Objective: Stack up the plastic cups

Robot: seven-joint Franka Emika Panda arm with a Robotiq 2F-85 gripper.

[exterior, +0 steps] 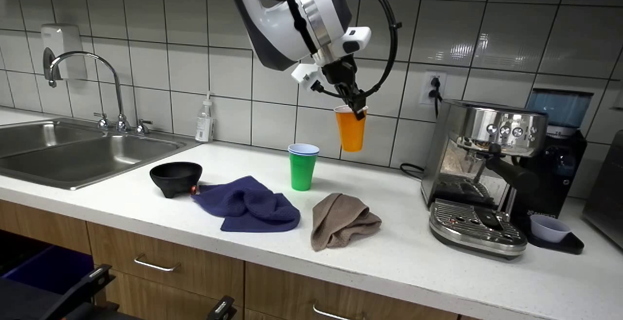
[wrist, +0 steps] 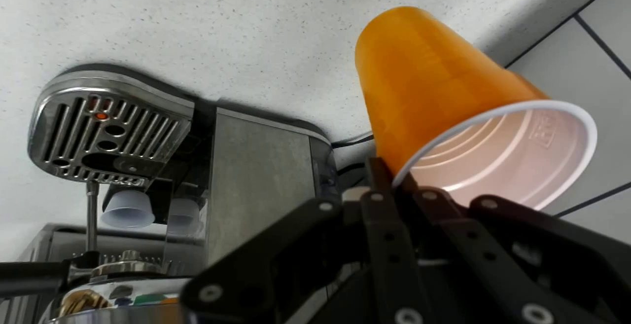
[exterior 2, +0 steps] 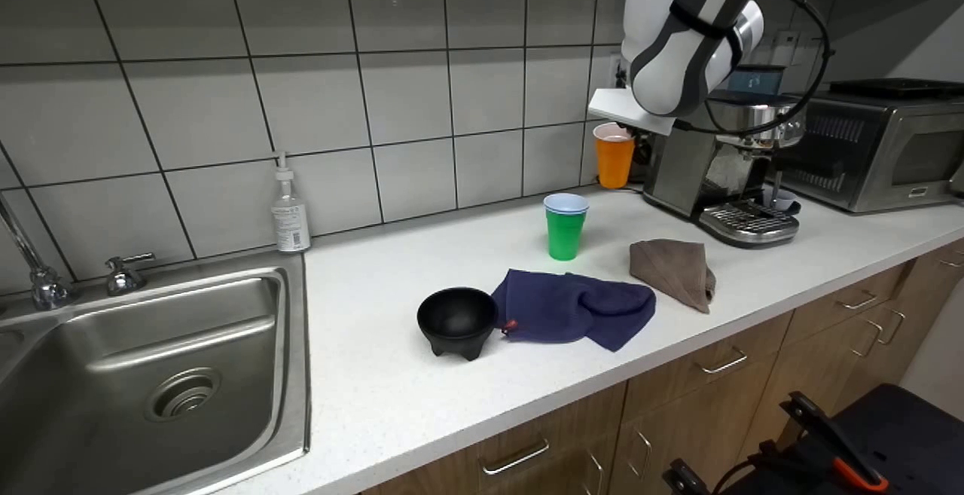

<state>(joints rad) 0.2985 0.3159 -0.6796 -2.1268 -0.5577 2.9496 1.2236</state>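
Both ext. views face wall (exterior: 231, 74) across counter (exterior: 394, 208); wrist cam looks down, nr orange cup (wrist: 429, 82).

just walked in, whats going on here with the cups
The robot's gripper pinches the orange cup at its rim, holding it mouth up and clear of the counter. The green cup stands upright on the counter, with the blue cup apparently nested inside it. The stacking looks partly done: the orange cup has yet to be added.

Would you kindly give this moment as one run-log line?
gripper: shut on orange cup at rim, above counter | green cup: upright on counter | blue cup: apparently nested in green cup | orange not yet stacked
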